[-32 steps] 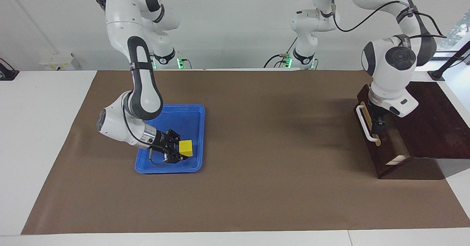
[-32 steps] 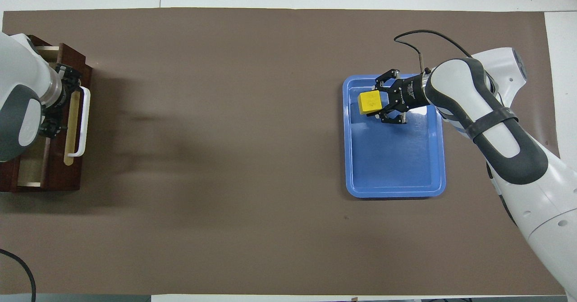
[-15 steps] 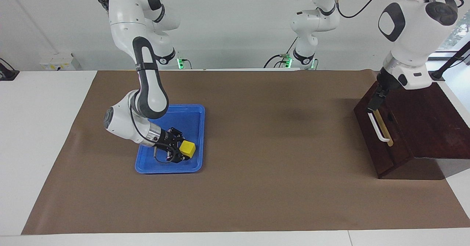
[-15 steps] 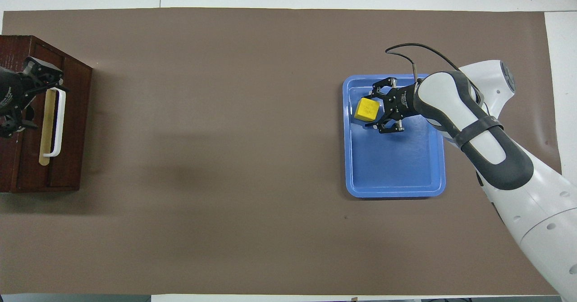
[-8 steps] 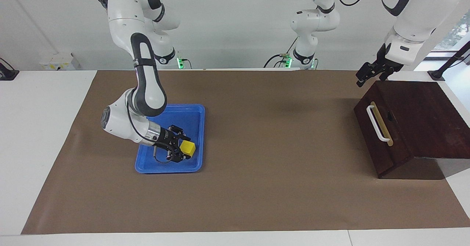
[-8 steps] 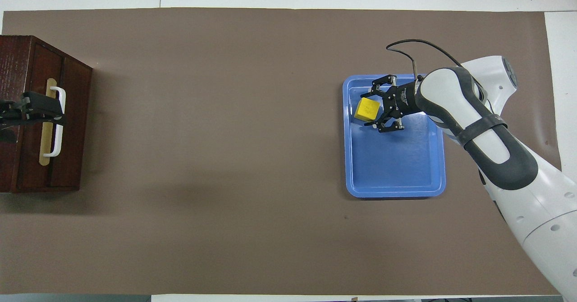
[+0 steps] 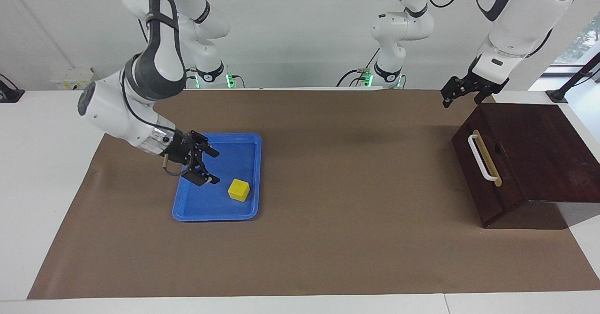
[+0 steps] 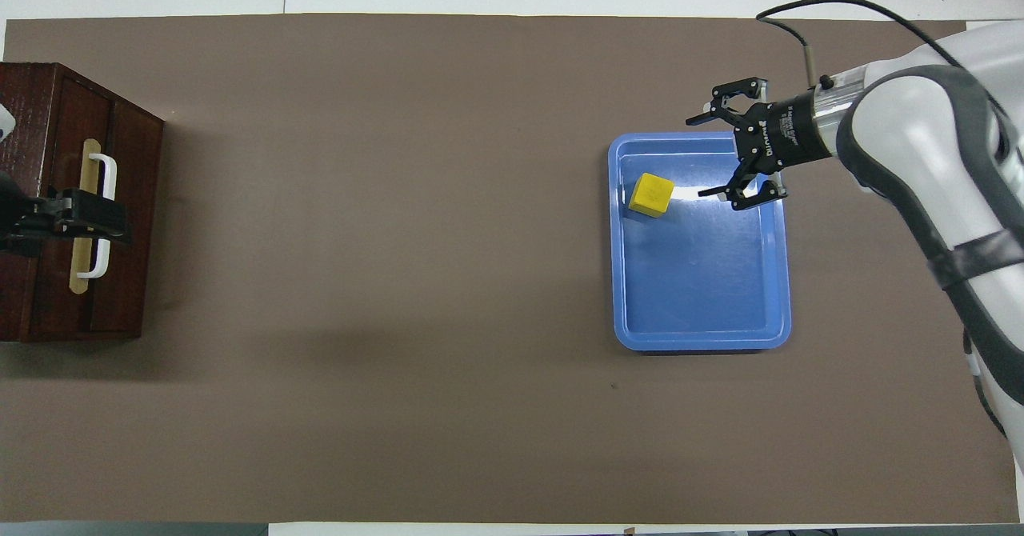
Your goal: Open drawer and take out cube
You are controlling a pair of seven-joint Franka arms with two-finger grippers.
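The cube (image 7: pixel 239 190) lies free in the blue tray (image 7: pixel 248 141), at the lower left of the facing view, in the half of the tray farther from the robots; nothing touches it. In the overhead view the cube (image 8: pixel 650 194) sits toward the upper left corner of the tray (image 8: pixel 704 336), at the right of that frame.

The right gripper (image 7: pixel 206 166) is rising well above the tray, beside the cube and apart from it, its fingers spread wide and holding nothing. In the overhead view the right gripper (image 8: pixel 732 148) shows over the tray's upper edge.

At the right edge of the facing view the drawer (image 7: pixel 483 164) is pushed flush into its dark wooden box, the white handle (image 7: pixel 480 157) untouched. The left gripper (image 7: pixel 461 93) hangs in the air above the box's upper corner, fingers open and empty.

By this layout the task looks essentially finished: the cube is out of the drawer and set down in the tray, and the drawer is shut. Probably only the arms' retreat remains.
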